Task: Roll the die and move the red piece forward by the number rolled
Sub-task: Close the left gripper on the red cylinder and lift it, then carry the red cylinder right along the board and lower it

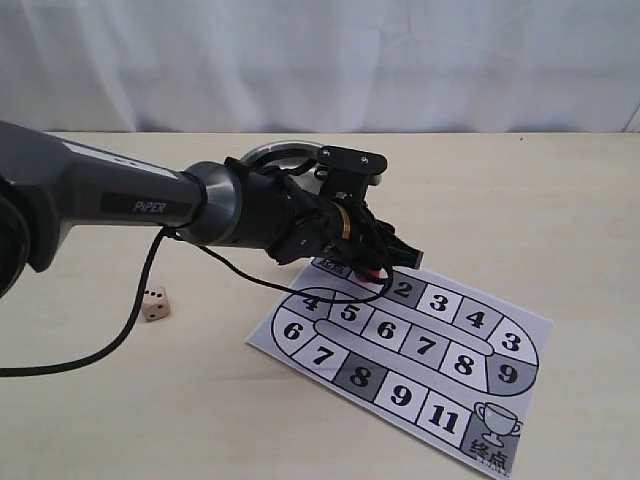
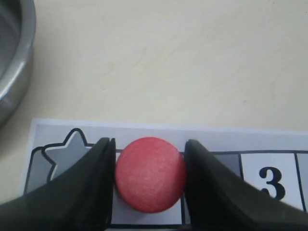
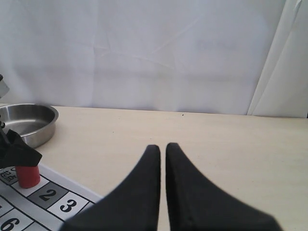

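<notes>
Your tabletop (image 1: 560,200) carries the numbered board (image 1: 440,385). Your right claw (image 3: 162,147) is pressed together. Your left claw (image 2: 150,143) is clamped on the red piece (image 2: 150,174), standing between the star and 2. The die (image 1: 155,303) lies off the board.

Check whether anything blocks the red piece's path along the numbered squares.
Nothing visible does. The left gripper clasps the red piece at the start of the board; squares 2, 3 and 4 ahead lie bare. The die sits off it. The arm's black cable droops near square 2.
</notes>
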{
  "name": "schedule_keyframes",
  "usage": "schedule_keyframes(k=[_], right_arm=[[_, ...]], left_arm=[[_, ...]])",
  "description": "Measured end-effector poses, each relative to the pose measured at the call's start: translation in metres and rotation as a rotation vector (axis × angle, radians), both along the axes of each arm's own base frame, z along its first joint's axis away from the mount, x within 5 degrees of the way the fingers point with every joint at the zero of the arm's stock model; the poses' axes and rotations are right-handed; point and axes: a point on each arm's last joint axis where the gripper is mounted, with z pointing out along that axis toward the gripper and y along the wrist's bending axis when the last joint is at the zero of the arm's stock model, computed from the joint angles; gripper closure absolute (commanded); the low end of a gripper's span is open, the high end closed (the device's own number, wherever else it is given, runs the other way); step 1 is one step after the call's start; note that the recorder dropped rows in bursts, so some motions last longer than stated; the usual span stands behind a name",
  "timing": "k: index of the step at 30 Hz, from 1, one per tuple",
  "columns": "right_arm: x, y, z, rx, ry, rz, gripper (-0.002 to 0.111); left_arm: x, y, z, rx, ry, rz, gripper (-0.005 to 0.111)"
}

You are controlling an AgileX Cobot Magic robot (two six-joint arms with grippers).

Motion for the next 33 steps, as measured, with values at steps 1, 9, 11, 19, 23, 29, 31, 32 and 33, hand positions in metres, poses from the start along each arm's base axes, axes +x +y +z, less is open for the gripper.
schedule_keyframes(k=[1,9,11,19,23,29,31,32,33], right_arm=[[0.000,0.000,0.000,0.000,0.000,0.000,0.104],[0.000,0.000,0.000,0.000,0.000,0.000,0.104],[0.000,0.000,0.000,0.000,0.000,0.000,0.104],[0.000,0.000,0.000,0.000,0.000,0.000,0.104],[0.000,0.000,0.000,0.000,0.000,0.000,0.104],[0.000,0.000,0.000,0.000,0.000,0.000,0.104],[0.000,0.000,0.000,0.000,0.000,0.000,0.104],[0.000,0.000,0.000,0.000,0.000,0.000,0.104],[0.000,0.000,0.000,0.000,0.000,0.000,0.104]], left_arm=[[0.000,0.000,0.000,-0.002,-0.001,0.000,0.095],[0.000,0.000,0.001,-0.003,-0.003,0.000,0.095],[0.000,0.000,0.008,-0.009,-0.010,0.001,0.095],[-0.013,-0.013,0.039,-0.059,-0.057,-0.038,0.095],[-0.027,-0.027,0.030,-0.047,-0.049,-0.082,0.095],[-0.028,-0.029,-0.001,-0.015,-0.015,-0.092,0.095],[-0.027,-0.031,-0.005,-0.027,-0.026,-0.101,0.095],[-0.027,-0.032,-0.006,-0.030,-0.027,-0.102,0.095],[-0.026,-0.031,-0.006,-0.032,-0.029,-0.100,0.095]])
